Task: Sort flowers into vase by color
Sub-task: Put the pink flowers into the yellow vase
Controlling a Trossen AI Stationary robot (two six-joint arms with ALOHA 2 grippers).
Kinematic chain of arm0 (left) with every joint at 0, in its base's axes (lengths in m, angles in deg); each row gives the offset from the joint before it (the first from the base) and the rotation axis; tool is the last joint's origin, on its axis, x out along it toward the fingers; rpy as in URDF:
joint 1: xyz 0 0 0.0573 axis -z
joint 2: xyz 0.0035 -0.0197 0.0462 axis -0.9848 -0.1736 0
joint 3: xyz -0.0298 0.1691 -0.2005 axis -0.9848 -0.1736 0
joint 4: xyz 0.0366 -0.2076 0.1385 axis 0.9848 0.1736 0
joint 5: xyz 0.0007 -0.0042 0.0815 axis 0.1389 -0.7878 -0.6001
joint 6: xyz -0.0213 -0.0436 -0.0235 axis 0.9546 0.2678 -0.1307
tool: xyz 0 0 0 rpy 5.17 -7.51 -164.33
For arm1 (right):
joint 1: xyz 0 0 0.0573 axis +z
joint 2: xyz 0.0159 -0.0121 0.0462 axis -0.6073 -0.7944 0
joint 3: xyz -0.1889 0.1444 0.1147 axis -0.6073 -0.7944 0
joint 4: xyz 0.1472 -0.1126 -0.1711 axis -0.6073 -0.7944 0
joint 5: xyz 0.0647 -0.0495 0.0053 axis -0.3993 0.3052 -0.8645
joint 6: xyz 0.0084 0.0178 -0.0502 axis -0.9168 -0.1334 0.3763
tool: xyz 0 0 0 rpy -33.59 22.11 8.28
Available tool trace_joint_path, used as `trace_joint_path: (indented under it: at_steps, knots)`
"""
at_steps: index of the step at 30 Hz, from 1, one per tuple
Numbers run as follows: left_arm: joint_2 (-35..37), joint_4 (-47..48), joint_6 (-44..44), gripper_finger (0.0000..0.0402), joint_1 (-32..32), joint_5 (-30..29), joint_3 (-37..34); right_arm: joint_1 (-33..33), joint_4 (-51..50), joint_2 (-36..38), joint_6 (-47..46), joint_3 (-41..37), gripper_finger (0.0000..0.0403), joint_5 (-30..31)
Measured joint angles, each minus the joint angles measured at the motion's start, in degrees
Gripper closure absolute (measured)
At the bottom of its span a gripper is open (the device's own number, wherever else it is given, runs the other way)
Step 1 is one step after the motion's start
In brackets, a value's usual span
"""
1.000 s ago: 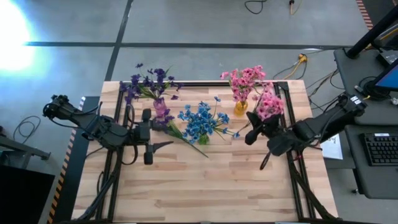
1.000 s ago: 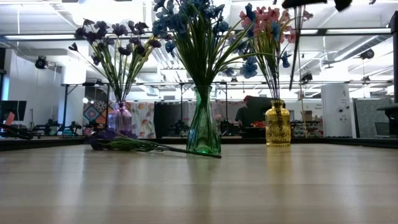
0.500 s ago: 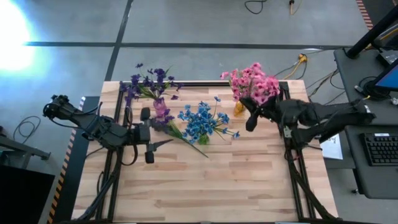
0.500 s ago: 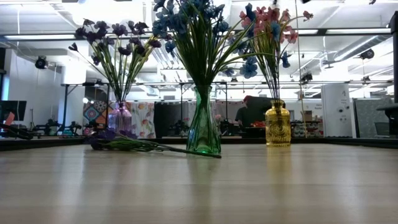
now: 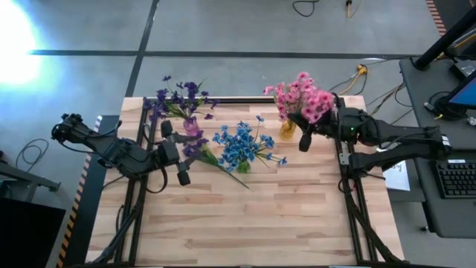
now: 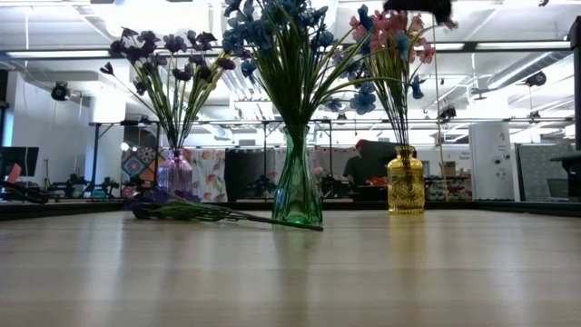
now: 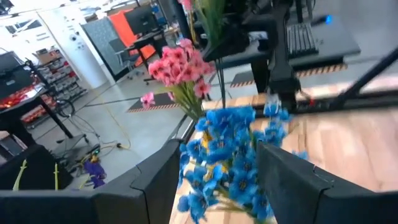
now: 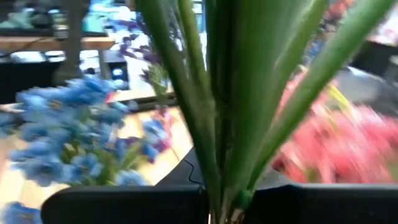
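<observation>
Three vases stand in a row in the low view: a purple vase with purple flowers, a green vase with blue flowers, and a yellow vase with pink flowers. One pink-purple sprig lies flat on the table; my left gripper is beside it, open. My right gripper is shut on a pink sprig by the yellow vase. My right gripper pinches the pink sprig's green stems between its two fingers, which lie across them. The sprig is lifted clear of the table. Its blossoms are right beside the pink bunch in the yellow vase.
The near half of the table is bare wood. Black frame rails run along the table's left and right sides. A desk with a keyboard stands right of the table, and cables lie on the floor beyond the far edge.
My right gripper has carried the pink sprig toward the table's far edge and leftward, up to the yellow vase, turning as it went; the blossoms now sit against the vase's pink bunch. My left gripper has turned and edged toward the lying sprig.
</observation>
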Motion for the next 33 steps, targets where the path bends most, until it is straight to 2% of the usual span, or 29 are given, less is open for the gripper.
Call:
trace_joint_path:
  at_steps: [6,8,12,15,19,24,27,33]
  knots:
    - [-0.25,2.97,-0.33,0.0205,0.00,-0.02,0.00,-0.02,-0.18,7.32,-7.11,-7.75,0.0391,3.91]
    - [-0.27,3.46,0.97,0.0205,0.00,-0.02,0.00,-0.02,-0.04,9.28,-8.32,-8.90,0.0391,8.14]
    - [-0.47,5.53,4.05,0.0205,0.02,-0.02,0.00,-0.02,0.02,10.82,-6.33,-9.15,0.0391,17.14]
    - [-1.28,5.43,4.31,0.0205,0.02,-0.04,0.00,-0.02,0.41,10.90,-3.42,-8.81,0.0391,20.30]
    - [-2.30,5.43,4.67,0.0205,0.02,-0.99,0.00,-0.66,3.79,10.35,0.25,-9.48,0.0391,21.84]
    - [-3.12,5.39,5.38,0.0205,0.02,-7.27,0.00,-2.00,11.27,9.14,2.72,-12.45,0.0391,22.07]
    - [-3.11,5.35,5.39,0.0205,0.00,-10.01,0.00,-2.49,12.48,8.61,2.38,-13.76,0.0391,22.06]
    - [-2.72,5.35,5.22,0.0205,0.00,-10.54,0.00,-2.63,12.81,8.68,0.67,-15.35,0.0391,22.05]
